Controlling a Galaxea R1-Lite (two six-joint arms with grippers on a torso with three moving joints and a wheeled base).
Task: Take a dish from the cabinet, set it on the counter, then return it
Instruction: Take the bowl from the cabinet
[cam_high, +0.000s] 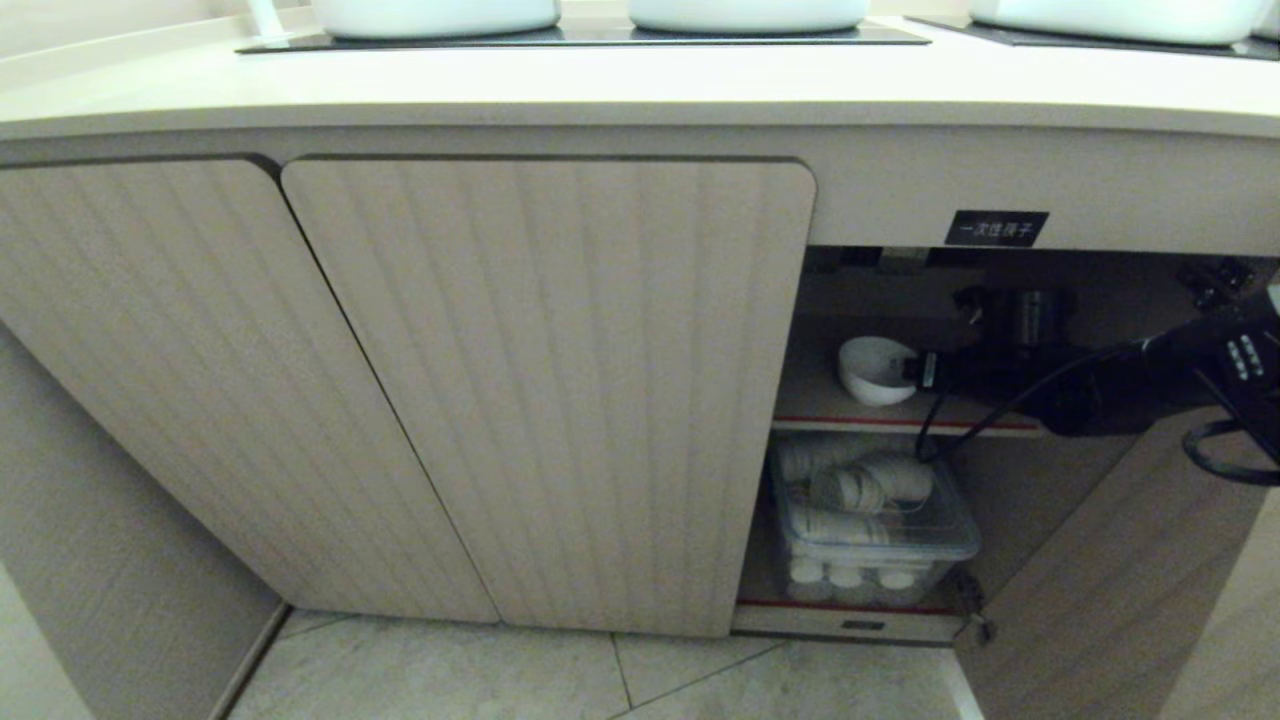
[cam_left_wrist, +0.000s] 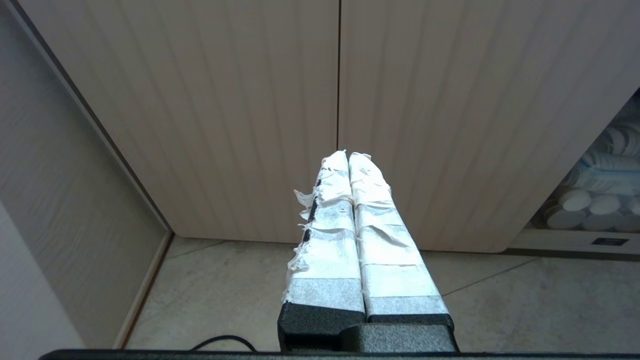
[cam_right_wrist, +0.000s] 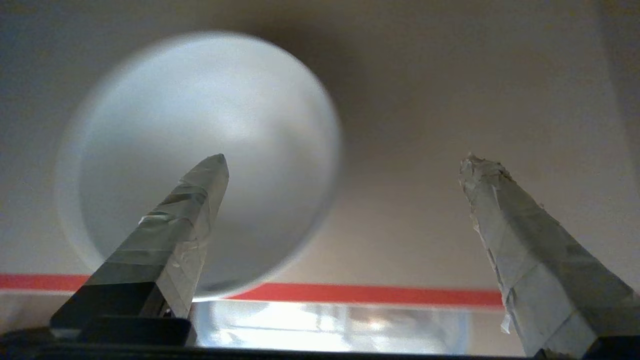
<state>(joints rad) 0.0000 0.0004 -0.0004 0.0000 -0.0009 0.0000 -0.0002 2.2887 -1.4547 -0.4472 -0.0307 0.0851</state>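
Reaching into the cabinet (cam_high: 560, 390) with right gripper (cam_right_wrist: 345, 165) spread wide, empty, dish (cam_high: 872, 370) unlifted on its shelf; everything else pending

Head view down on cabinet (cam_high: 550, 400); wrist views close (shared open shelves).

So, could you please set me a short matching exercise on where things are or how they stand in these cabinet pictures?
Things:
1. bowl
2. clear box of cups
3. left claw
4. right claw

States or places:
A. shut, facing the closed doors
B. open, at the bowl
C. upper shelf
D. lower shelf

Pairs: 1-C, 2-D, 3-A, 4-B
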